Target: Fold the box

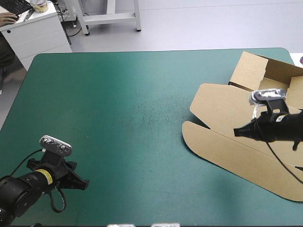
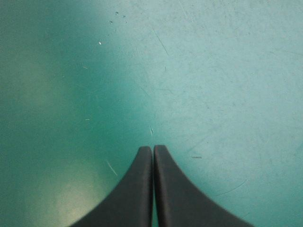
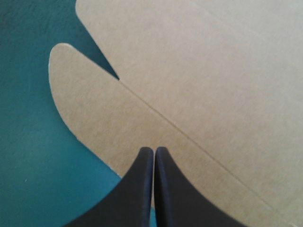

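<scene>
- Brown board of the box [image 1: 227, 118] lies at the table's right side. Its raised walls [image 1: 251, 71] stand toward the far right corner, and the broad lid panel lies flat, reaching toward the middle, with a rounded flap [image 1: 196, 130] at its near-left end.
- Over that flat panel sits the right gripper [image 1: 236, 132], its black fingers pressed together into one point with nothing between them. In its wrist view the tips are beside a slanting crease [image 3: 189, 137]; whether they touch the board I cannot tell.
- Well apart, near the near-left corner, the left gripper [image 1: 84, 183] is likewise pinched together and empty over bare cover.
- Likely risk: a push from closed tips may slide the whole sheet on the smooth cover instead of bending it at the crease. The box lies close to the table's right edge, so a slide that way could carry it off.
- With the left arm so far away, nothing braces the box, and the raised walls could spring open.
- Underneath, the teal-green cover [image 1: 118, 118] is flat, otherwise bare and finely scratched. Pale floor [image 1: 189, 23] lies beyond the far edge.
</scene>
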`<action>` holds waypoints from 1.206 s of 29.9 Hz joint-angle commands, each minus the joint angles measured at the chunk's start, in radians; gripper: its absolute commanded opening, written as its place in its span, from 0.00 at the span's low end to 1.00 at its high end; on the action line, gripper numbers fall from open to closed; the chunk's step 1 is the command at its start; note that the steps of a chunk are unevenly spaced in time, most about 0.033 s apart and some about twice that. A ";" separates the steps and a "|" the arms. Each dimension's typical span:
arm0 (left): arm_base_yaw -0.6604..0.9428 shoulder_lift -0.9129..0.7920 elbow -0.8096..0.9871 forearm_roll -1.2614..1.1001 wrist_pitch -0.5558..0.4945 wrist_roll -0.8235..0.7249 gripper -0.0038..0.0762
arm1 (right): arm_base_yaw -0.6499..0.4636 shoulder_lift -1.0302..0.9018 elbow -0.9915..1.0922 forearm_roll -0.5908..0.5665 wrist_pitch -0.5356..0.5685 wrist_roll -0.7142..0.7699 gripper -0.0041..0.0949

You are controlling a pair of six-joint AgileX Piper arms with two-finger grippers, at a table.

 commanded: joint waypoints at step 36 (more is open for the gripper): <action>-0.005 -0.058 0.146 -0.024 -0.117 0.018 0.04 | 0.000 -0.659 0.559 0.036 -0.136 -0.091 0.04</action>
